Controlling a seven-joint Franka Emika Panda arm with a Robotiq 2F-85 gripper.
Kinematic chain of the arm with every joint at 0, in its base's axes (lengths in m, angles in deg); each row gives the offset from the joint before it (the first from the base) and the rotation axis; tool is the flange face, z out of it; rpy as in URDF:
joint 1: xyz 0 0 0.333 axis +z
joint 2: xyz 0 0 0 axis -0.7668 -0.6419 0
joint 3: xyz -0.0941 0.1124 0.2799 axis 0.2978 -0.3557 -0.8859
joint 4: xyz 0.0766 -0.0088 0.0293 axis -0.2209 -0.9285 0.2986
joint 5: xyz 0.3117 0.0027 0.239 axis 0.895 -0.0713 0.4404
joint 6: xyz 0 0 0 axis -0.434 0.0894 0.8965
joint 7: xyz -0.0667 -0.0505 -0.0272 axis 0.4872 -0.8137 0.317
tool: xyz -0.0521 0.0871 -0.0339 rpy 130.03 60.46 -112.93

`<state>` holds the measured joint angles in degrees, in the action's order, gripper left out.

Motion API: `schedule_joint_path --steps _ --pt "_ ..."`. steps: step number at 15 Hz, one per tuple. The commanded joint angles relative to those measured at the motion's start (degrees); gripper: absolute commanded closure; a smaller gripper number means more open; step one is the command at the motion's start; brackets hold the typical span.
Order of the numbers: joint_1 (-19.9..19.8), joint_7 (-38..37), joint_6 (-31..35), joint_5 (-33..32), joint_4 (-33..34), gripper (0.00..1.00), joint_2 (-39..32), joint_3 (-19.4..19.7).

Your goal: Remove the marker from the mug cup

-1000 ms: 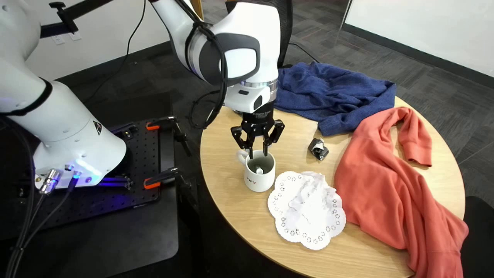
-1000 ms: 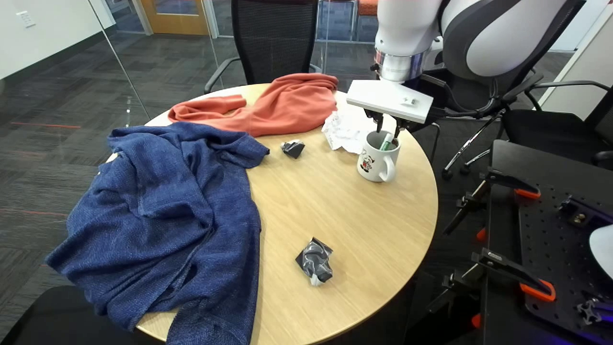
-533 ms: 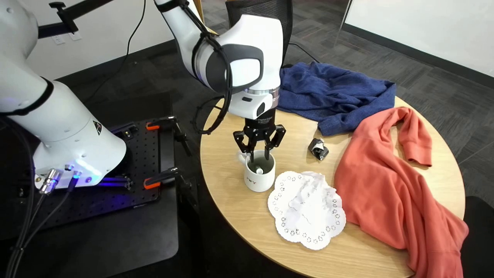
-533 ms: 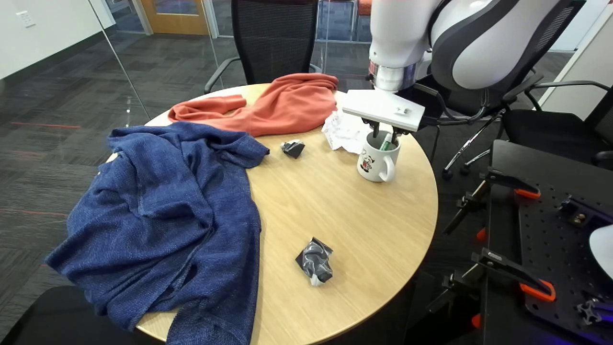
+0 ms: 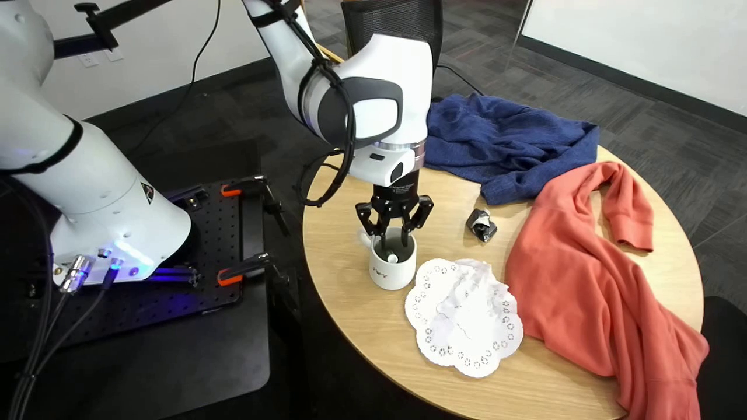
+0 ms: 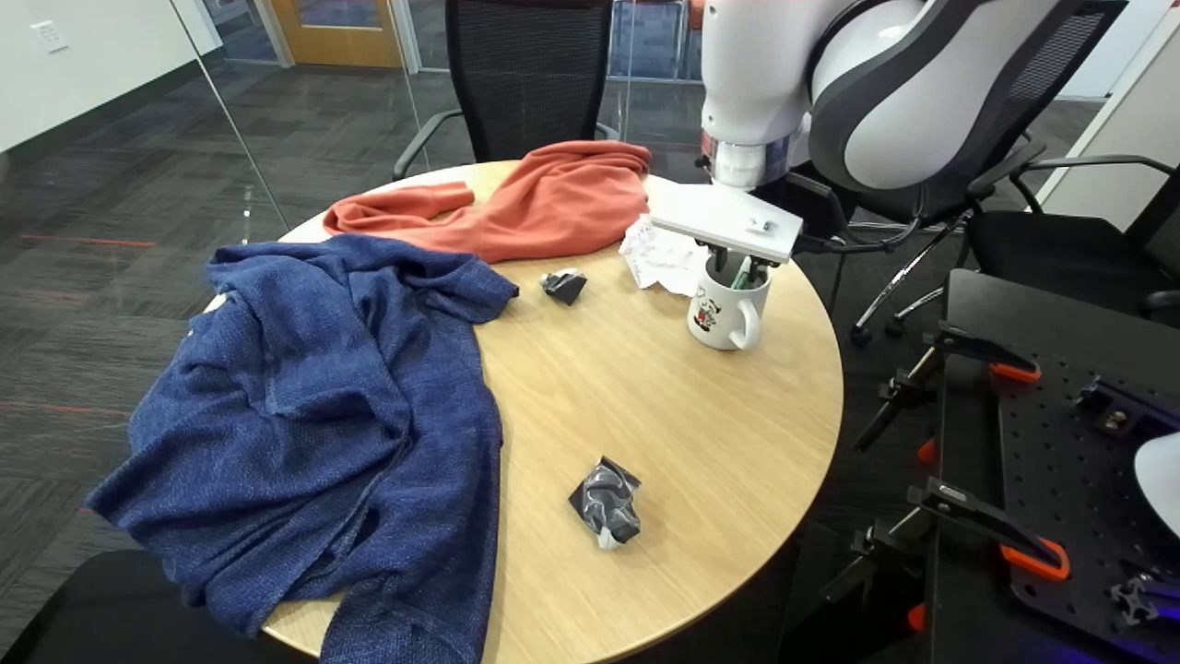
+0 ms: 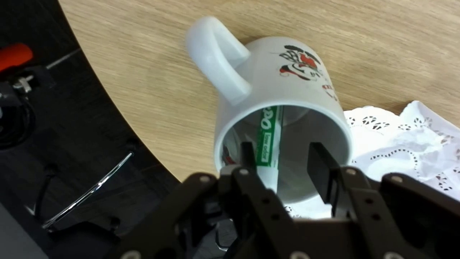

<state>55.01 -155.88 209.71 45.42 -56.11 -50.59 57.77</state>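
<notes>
The white mug cup stands upright on the table; it also shows in an exterior view and the wrist view. The marker leans inside it, a white pen with a green label; its upper part shows in an exterior view and its end in an exterior view. My gripper is open above the mug, fingertips at or just inside the opening. In the wrist view, the marker lies between the open fingers, nearer the left one, which hides part of it.
A white doily lies close beside the mug. A dark crumpled wrapper and another lie on the wooden table. Orange cloth and blue cloth cover parts of it. The table edge is near the mug.
The gripper has come down toward the mug, its fingertips now at the opening, with a slight sideways shift. The mug and marker have stayed in place. The fingers have stayed open.
</notes>
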Motion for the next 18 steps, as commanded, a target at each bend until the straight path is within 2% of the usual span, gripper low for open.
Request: schedule_joint_path --steps 1,7,8,9,10,12,13,14,18 --pt "2.25 -0.5 1.53 1.26 0.99 0.56 -2.02 2.24" --pt "3.44 -0.28 1.98 2.05 1.93 0.55 -4.39 3.6" --pt "3.57 -0.2 2.0 2.22 2.12 0.58 -4.74 3.7" --pt "3.74 -0.15 2.05 2.41 2.26 0.8 -5.04 3.85" --pt "4.0 -0.17 2.09 2.57 2.37 0.82 -5.22 4.07" --pt "4.7 -0.28 2.01 2.77 2.34 0.98 -5.09 4.62" --pt "5.02 -0.19 2.02 2.93 2.18 1.0 -4.67 4.88" --pt "5.46 -0.31 1.8 2.79 1.87 0.95 -4.06 5.29" --pt "8.48 -1.43 0.87 0.78 -0.09 0.95 -0.22 8.61"
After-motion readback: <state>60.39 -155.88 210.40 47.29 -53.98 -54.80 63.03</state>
